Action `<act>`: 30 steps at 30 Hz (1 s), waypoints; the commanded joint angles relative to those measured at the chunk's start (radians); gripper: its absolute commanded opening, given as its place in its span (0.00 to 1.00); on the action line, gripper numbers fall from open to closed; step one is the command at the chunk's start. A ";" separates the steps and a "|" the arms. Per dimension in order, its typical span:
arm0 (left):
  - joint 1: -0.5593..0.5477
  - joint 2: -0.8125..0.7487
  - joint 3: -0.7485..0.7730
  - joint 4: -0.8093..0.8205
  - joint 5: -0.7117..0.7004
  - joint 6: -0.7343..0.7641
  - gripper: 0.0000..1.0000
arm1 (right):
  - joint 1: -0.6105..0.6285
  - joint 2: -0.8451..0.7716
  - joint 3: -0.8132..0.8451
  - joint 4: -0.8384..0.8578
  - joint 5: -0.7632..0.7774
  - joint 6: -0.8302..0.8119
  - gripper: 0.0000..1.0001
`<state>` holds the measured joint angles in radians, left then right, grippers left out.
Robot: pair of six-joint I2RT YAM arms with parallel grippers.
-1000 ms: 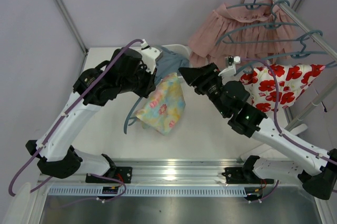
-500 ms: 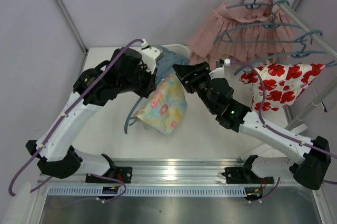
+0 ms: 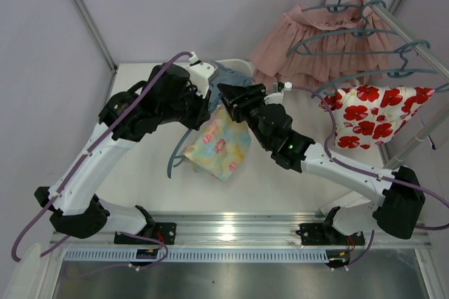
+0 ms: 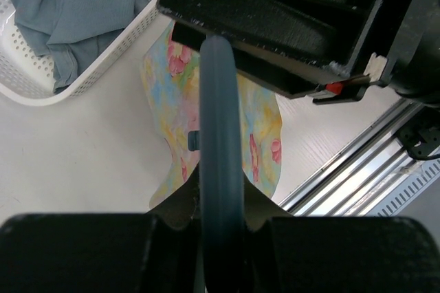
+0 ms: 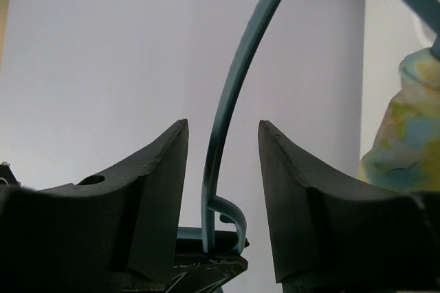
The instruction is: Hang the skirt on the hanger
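left gripper (image 4: 220, 241) is clenched on the hanger (image 4: 220, 135). the skirt (image 3: 223, 143) hangs off it over the counter (image 3: 140, 173), mid-scene, just near of the white basket (image 4: 41, 66). right gripper (image 5: 222, 142) is released, jaws apart, and the hanger's thin rod runs up lengthwise through the gap, touching neither finger (a bit off-centre in the wrist view). the next move probably calls for a straight close, no re-aim.
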<state>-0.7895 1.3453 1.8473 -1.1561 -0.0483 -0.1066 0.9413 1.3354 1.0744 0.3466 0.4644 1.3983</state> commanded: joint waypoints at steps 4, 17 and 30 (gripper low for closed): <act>-0.004 -0.038 0.007 0.082 0.013 -0.004 0.04 | 0.013 0.051 0.065 0.101 0.042 0.102 0.44; -0.004 -0.101 -0.060 0.130 -0.010 0.001 0.28 | 0.048 0.071 0.072 0.123 0.135 0.223 0.00; 0.001 -0.297 -0.233 0.151 -0.059 -0.107 0.84 | 0.019 -0.016 0.009 0.124 0.157 0.203 0.00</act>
<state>-0.7895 1.0645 1.6794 -1.0233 -0.0769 -0.1528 0.9665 1.3880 1.0786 0.4015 0.5617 1.5791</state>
